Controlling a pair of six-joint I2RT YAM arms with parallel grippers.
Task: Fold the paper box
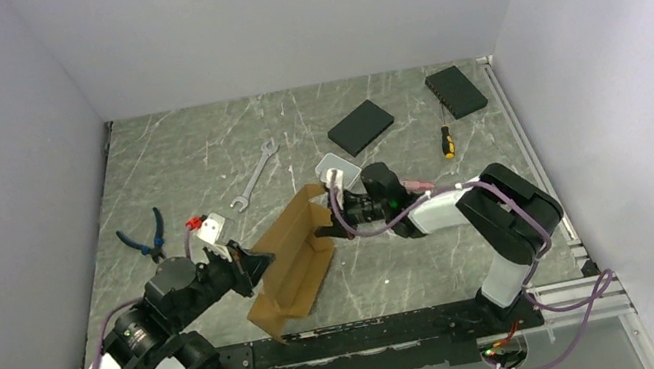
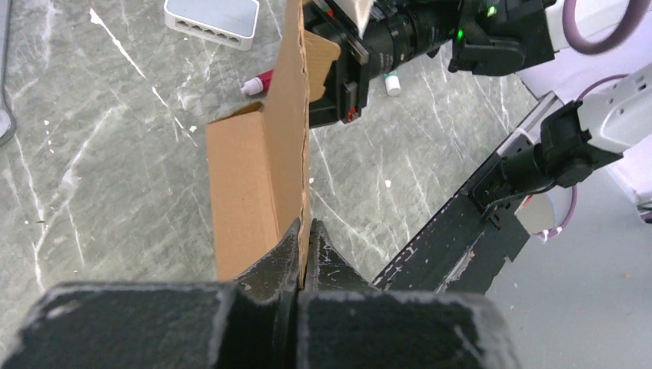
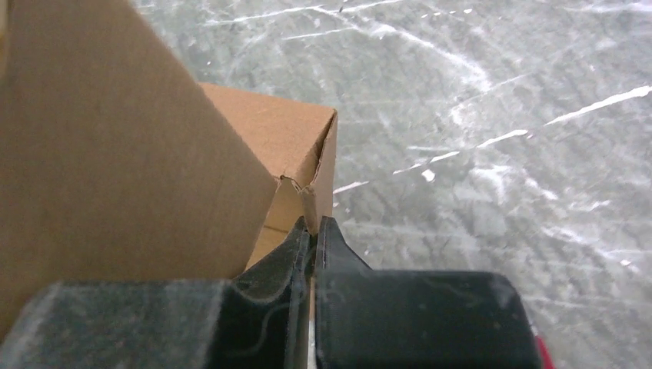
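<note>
Between my two grippers the paper box [image 1: 291, 262] sits half folded on the worktop [image 1: 196, 157]. My left gripper [image 2: 306, 244] pinches one upright wall of it, and my right gripper [image 3: 314, 238] pinches a flap edge opposite.

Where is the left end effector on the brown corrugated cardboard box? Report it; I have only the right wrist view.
Observer: The left end effector is shut on the edge of an upright panel of the brown corrugated cardboard box.
Operator: Tell me what sits past the box's far end.
Observer: A small white rectangular case lies there, close to the box.
Operator: List the tools on the left side.
Observer: Blue-handled pliers and a silver open-ended wrench lie there, both apart from the box.
</note>
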